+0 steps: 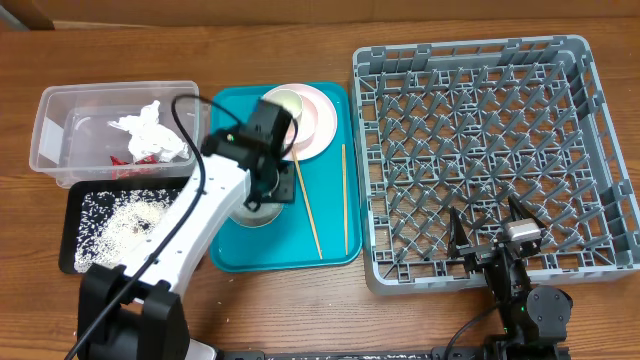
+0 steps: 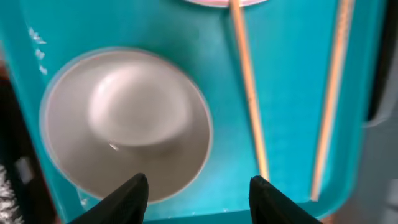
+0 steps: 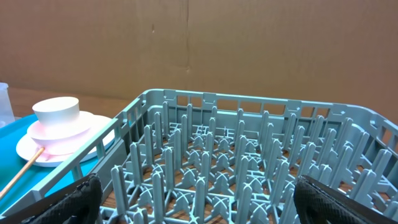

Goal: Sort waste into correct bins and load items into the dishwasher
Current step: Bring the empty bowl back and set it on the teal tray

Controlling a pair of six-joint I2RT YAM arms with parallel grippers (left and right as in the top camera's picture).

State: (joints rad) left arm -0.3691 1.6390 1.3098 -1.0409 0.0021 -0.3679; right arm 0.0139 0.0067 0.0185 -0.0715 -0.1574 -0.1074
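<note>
A whitish bowl (image 2: pixel 127 121) sits on the teal tray, mostly hidden under my left arm in the overhead view (image 1: pixel 256 214). My left gripper (image 2: pixel 198 186) is open just above the bowl's rim and holds nothing; overhead it is over the tray's middle (image 1: pixel 268 190). Two chopsticks (image 1: pixel 308 205) (image 1: pixel 345 195) lie on the tray. Another whitish bowl (image 1: pixel 283 104) stands on the pink plate (image 1: pixel 318 125). The napkin (image 1: pixel 150 135) and red packet (image 1: pixel 122 160) lie in the clear tub (image 1: pixel 55 125). Rice (image 1: pixel 125 220) lies in the black tray (image 1: pixel 72 215). My right gripper (image 1: pixel 490 222) (image 3: pixel 199 199) is open over the grey rack's (image 1: pixel 480 150) near edge.
The teal tray (image 1: pixel 335 250) lies between the bins and the rack. The rack's upright pegs (image 3: pixel 249 155) fill the right wrist view, with the plate and bowl (image 3: pixel 56 112) beyond its left wall. A cardboard wall stands at the back.
</note>
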